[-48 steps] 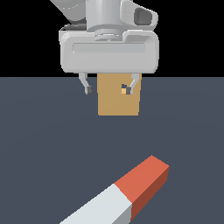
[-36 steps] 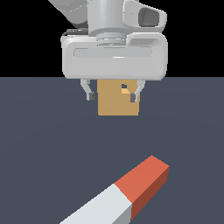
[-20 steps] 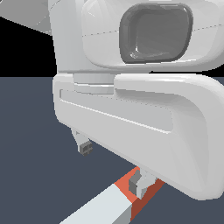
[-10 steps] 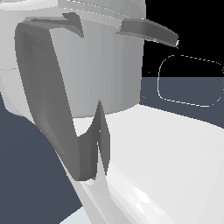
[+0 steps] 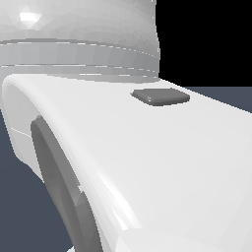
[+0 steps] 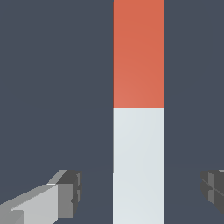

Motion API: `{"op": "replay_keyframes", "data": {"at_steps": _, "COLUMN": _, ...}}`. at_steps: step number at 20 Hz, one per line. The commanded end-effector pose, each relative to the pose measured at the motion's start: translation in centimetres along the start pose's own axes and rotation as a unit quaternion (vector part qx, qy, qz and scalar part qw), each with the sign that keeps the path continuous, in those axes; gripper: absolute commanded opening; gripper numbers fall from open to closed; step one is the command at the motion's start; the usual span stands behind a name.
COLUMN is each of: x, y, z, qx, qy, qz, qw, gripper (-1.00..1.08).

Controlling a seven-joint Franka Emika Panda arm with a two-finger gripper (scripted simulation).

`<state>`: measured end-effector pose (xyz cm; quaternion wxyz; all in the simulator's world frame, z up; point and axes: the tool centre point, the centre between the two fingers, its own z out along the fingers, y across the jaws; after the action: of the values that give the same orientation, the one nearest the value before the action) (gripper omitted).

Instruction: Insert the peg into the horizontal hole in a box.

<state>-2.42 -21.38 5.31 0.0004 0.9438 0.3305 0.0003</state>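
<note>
Peg point(image 6: 138, 109): long square bar, half red-orange, half pale grey-white, lying flat on the dark counter point(image 6: 52, 78); no counter edge or corner in sight, so position against them not determinable. Judged stiff and hard, light for its length, smooth-faced and somewhat slippery; flat parallel sides suited to a pinch. Best taken on the pale half, leaving the red-orange end free for the hole. Claw point(image 6: 144, 192): released, fingers spread wide, one finger point(image 6: 65, 194) and its partner standing apart on either side of the pale half, neither touching. Box and hole: not visible in either view. Exterior view: filled by the white arm housing point(image 5: 147, 162), only slivers of counter beside it. Change from 2.4 s ago: arm then stood far off over the box with peg in clear sight near the camera; now arm crowds the lens, hiding both box and peg there.
</note>
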Motion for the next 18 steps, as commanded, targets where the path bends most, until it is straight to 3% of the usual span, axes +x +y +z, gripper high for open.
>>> {"op": "replay_keyframes", "data": {"at_steps": 1, "x": -0.1, "y": -0.1, "z": 1.4, "qx": 0.001, "qy": 0.000, "qz": 0.001, "qw": 1.0000, "gripper": 1.00}}
{"op": "replay_keyframes", "data": {"at_steps": 9, "x": 0.0, "y": 0.0, "z": 3.4, "qx": 0.001, "qy": 0.000, "qz": 0.001, "qw": 1.0000, "gripper": 1.00}}
{"op": "replay_keyframes", "data": {"at_steps": 10, "x": 0.0, "y": 0.0, "z": 3.4, "qx": 0.001, "qy": 0.000, "qz": 0.001, "qw": 1.0000, "gripper": -1.00}}
{"op": "replay_keyframes", "data": {"at_steps": 18, "x": 0.0, "y": 0.0, "z": 3.4, "qx": 0.001, "qy": 0.000, "qz": 0.001, "qw": 1.0000, "gripper": -1.00}}
